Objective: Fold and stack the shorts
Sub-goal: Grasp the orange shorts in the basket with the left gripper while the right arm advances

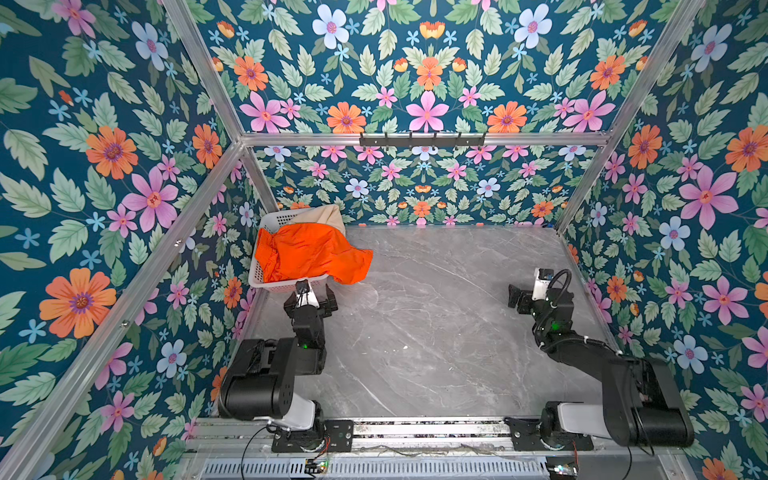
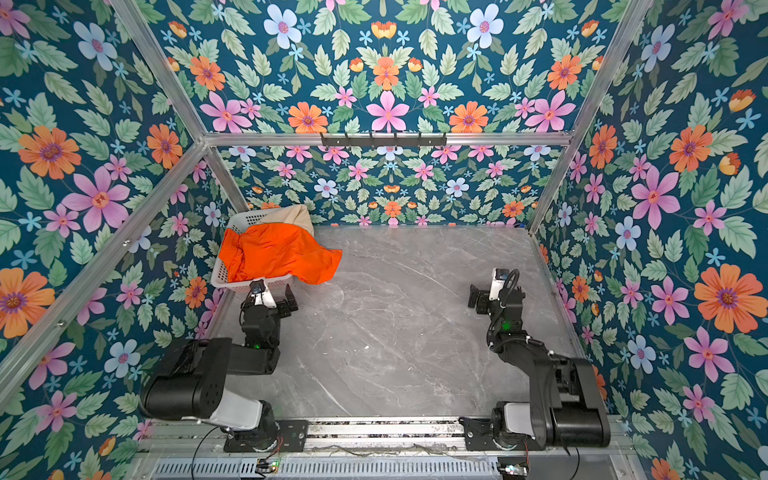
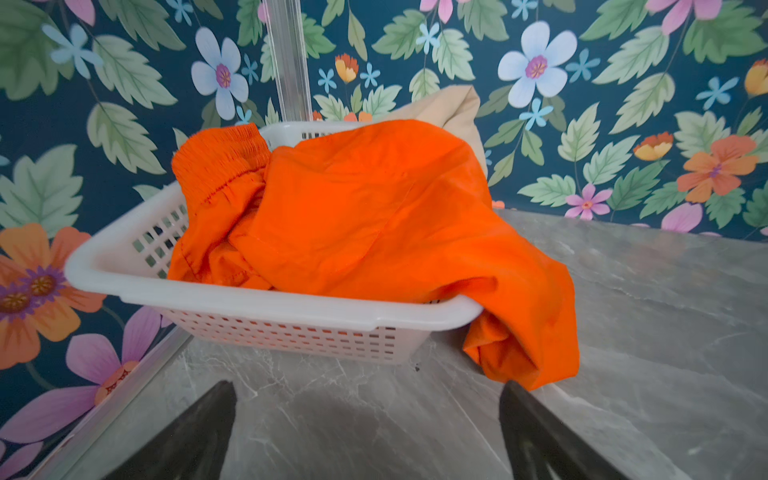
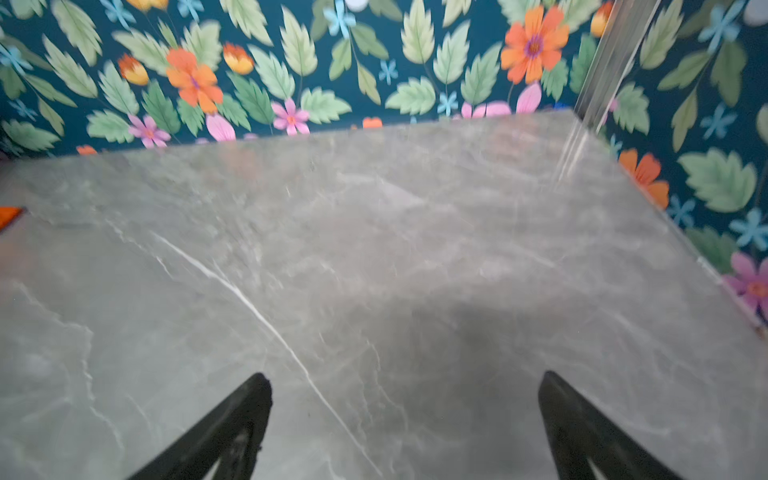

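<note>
Orange shorts (image 1: 311,253) in wht basket (image 1: 270,284)

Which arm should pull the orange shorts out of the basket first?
Left. The left gripper, open, faces the basket close up, with the orange shorts spilling over its rim. The right gripper, also open, hangs over bare table on the opposite side.

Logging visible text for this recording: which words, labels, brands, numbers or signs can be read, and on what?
None can be read.
The orange shorts show no logo in these views; the beige shorts and the white basket show no print.
The small circuit board at the near edge is too small to read.
</note>
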### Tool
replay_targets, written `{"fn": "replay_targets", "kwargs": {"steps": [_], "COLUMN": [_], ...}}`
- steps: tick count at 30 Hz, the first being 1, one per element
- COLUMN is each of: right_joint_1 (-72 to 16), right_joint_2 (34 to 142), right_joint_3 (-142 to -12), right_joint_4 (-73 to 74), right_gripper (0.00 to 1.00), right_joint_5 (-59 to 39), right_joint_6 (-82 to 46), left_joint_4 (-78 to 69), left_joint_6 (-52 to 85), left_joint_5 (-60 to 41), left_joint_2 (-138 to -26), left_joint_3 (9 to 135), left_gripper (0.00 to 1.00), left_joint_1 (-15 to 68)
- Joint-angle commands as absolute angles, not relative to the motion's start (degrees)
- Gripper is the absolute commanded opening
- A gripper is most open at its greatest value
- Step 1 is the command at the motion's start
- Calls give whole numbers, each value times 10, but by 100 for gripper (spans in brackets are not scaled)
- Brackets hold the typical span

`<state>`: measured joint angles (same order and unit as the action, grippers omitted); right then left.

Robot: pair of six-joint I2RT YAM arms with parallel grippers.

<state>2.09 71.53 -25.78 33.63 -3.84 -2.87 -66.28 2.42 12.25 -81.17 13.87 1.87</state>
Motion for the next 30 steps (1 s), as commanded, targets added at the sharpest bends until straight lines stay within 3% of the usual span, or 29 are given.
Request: {"fn": "replay_targets", "kwargs": {"steps": [1,8,12,22,30], "right_joint_1": [20,11,-41,-201,-256], "right_joint_2": [645,557,561,610,662], "right_joint_3": [-307,-424,-460,-483,-488], "right_joint_4": [156,-66,-117,-118,-94], "right_gripper": [99,99,99,99,99], "right_joint_5": [-73,-175,-215,-179,-173], "right_joint_6": [-64,-211,-260,-335,-355], "left_joint_4": [-522,-215,-58,282,340], "left_joint_6": [30,99,125,144,143], "left_joint_5": [125,124,77,-19,-110], "left_joint_2": [-730,-524,-505,-817,-999], "left_joint_3": [149,189,300,740,882], "left_gripper": [97,92,91,90,87], "left_joint_1": [18,19,19,2,-34]}}
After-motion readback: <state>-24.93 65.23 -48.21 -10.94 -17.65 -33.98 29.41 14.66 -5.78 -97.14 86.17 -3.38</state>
